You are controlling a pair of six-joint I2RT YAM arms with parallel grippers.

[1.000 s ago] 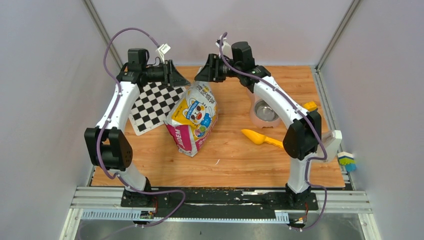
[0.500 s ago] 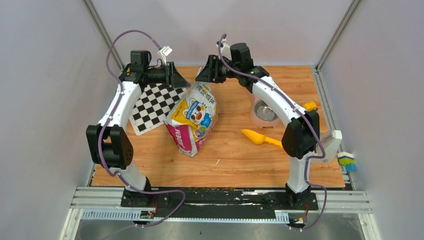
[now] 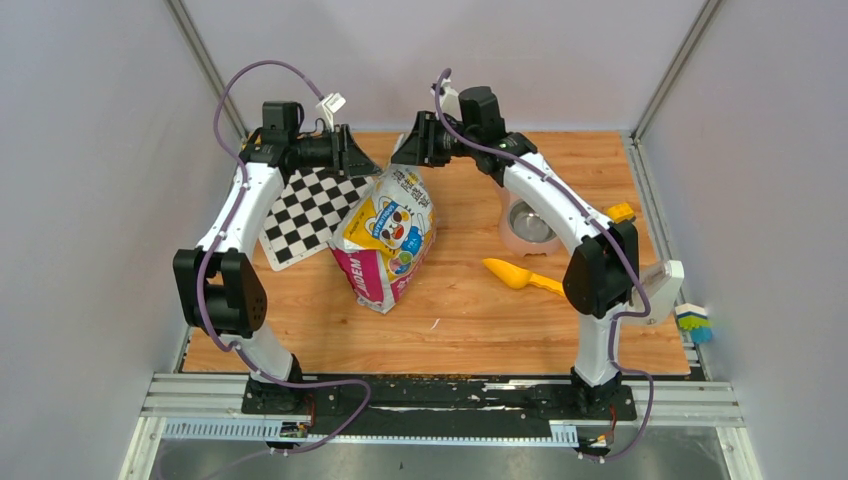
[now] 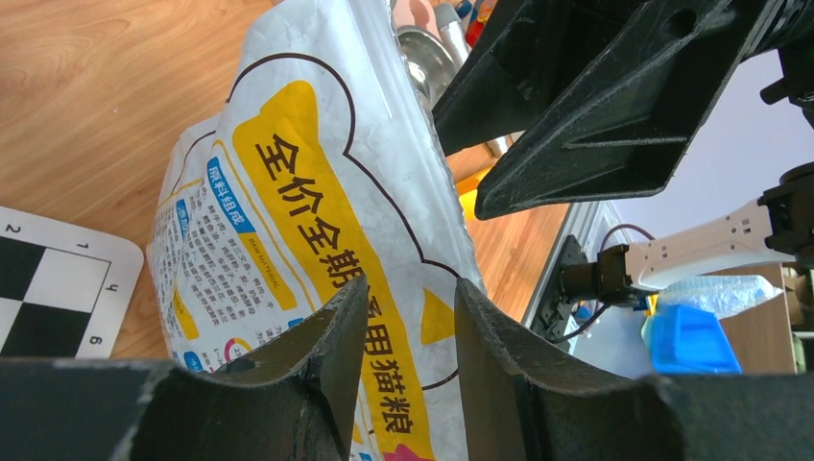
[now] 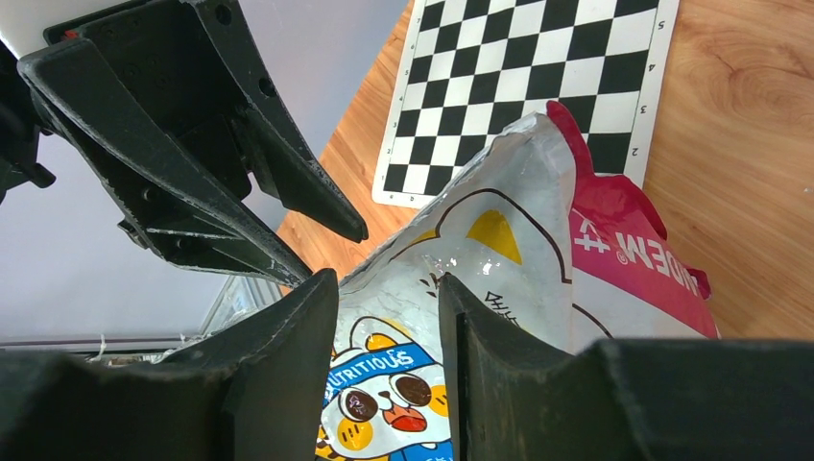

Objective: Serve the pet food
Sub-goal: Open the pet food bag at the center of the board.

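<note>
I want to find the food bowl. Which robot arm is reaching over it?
The right arm: its white forearm crosses above the metal bowl, near the yellow scoop. The left arm stands over the checkerboard instead.

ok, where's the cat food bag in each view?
Top external: bag mid-frame, just right of the chessboard.
Left wrist: bag fills the middle; chessboard corner at lower left.
Right wrist: bag at lower centre; chessboard above it.
Shared landmark: the chessboard.

Cat bag (image 3: 388, 240) beside checkerboard (image 3: 310, 205) — yellow scoop (image 3: 512, 274) near seemingly steel bowl (image 3: 530, 222).
</note>
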